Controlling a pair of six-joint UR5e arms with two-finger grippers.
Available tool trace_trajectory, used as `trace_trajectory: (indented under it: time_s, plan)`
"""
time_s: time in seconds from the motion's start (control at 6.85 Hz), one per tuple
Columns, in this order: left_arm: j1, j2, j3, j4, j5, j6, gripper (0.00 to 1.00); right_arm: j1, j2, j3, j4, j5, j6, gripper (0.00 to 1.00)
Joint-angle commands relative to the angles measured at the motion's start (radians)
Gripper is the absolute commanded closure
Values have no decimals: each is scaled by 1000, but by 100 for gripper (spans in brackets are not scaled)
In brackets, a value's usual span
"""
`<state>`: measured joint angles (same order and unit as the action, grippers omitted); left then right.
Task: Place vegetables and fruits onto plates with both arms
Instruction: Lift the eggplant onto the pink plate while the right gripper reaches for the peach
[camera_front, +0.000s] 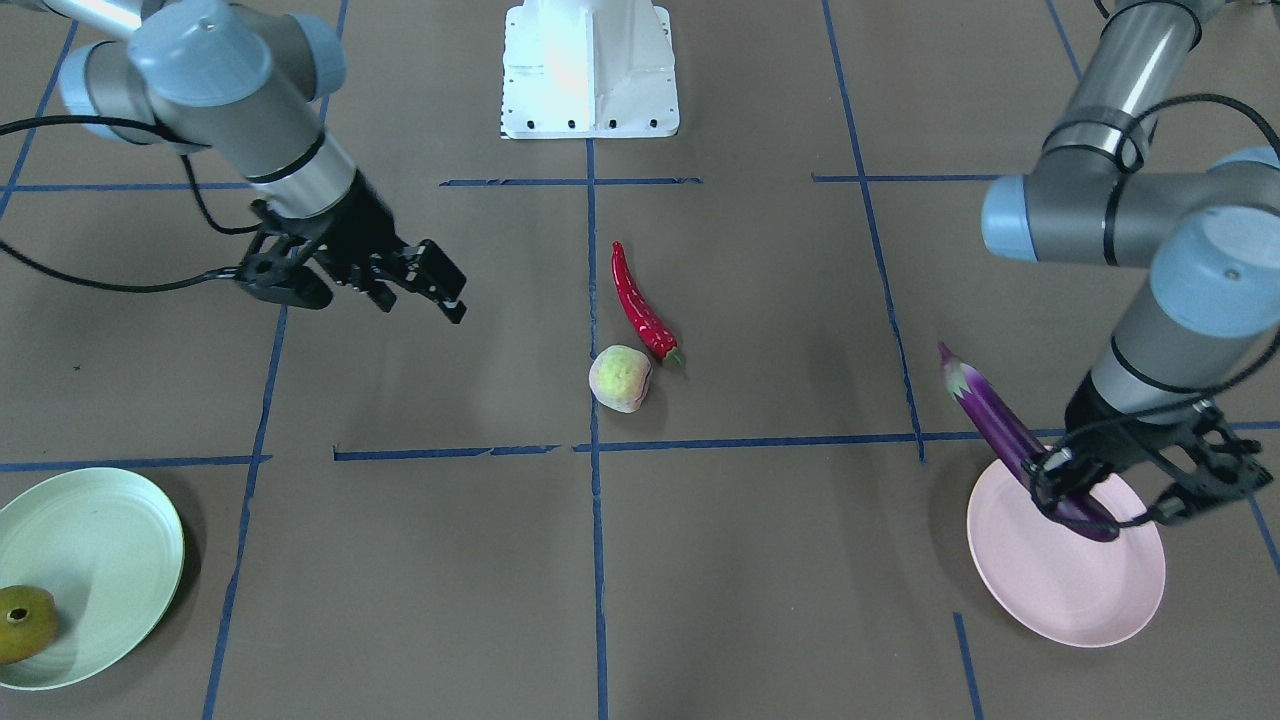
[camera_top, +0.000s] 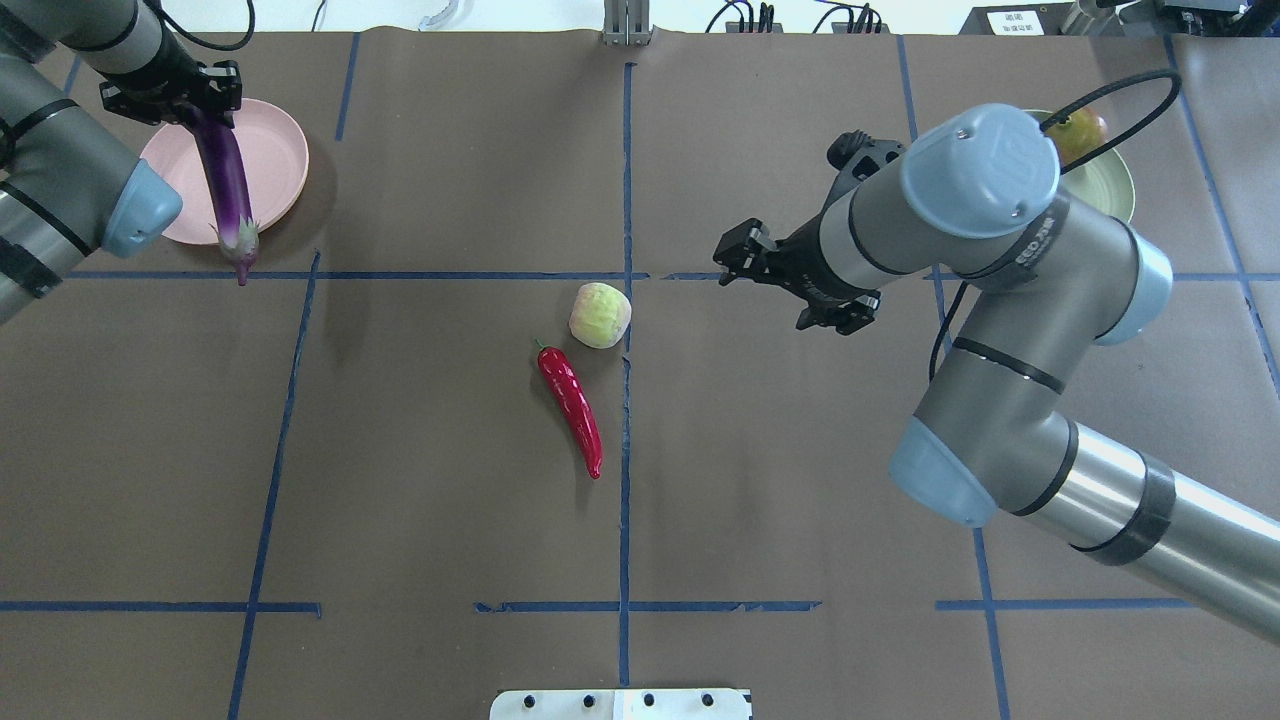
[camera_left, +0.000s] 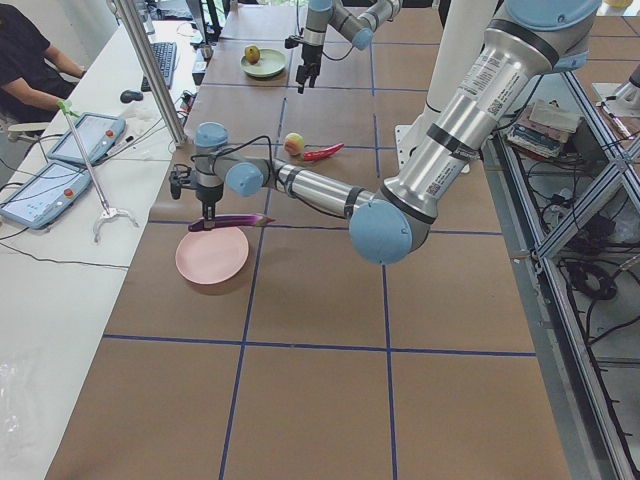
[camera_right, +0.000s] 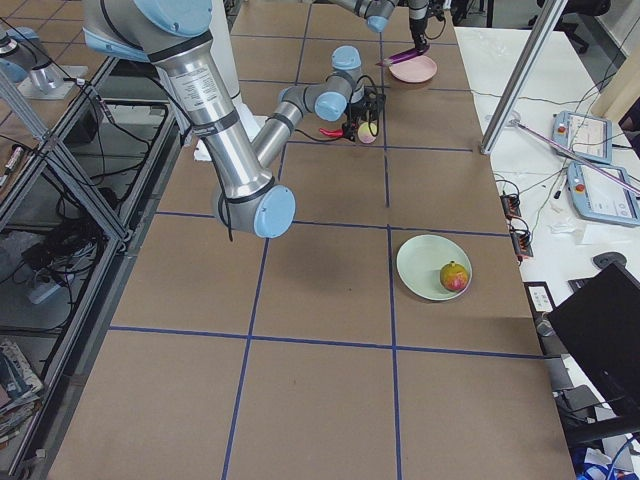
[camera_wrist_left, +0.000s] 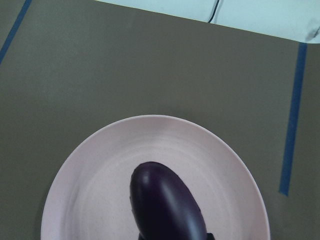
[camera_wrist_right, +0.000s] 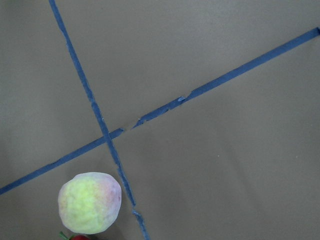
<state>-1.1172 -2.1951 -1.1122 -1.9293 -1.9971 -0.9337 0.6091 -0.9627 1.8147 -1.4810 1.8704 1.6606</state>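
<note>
My left gripper (camera_front: 1100, 490) is shut on the purple eggplant (camera_front: 1000, 425) and holds it level, just above the pale pink plate (camera_front: 1070, 590). The stem end juts past the rim (camera_top: 240, 245). The left wrist view shows the eggplant's rounded end (camera_wrist_left: 165, 205) over the plate (camera_wrist_left: 100, 175). My right gripper (camera_top: 788, 285) is open and empty, above the table to the right of the pale yellow-green fruit (camera_top: 600, 315). The red chili pepper (camera_top: 572, 405) lies beside that fruit. The yellow and red fruit (camera_front: 22, 622) sits on the mint green plate (camera_front: 100, 550).
The white base block (camera_front: 590, 70) stands at the table's robot-side edge. Blue tape lines (camera_wrist_right: 115, 155) cross the brown table. A side bench with tablets (camera_left: 60, 160) and a metal post (camera_left: 150, 70) runs along the far side.
</note>
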Motion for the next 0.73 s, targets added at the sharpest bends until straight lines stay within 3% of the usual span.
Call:
trace_trajectory:
  time_s: [0.0,0.15,0.29,0.58]
  plan:
    - [-6,-29,129,-23,-2,49,91,-44,109,-114,-55,-80,31,0]
    - [-6,-29,165,-57,-2,55,33,-48,215,-262,-51,-91,45,0]
    - [-7,-29,169,-62,-2,108,0,-51,284,-378,-45,-96,70,0]
    - [-13,-35,146,-68,-2,84,0,-55,381,-515,-4,-122,108,0]
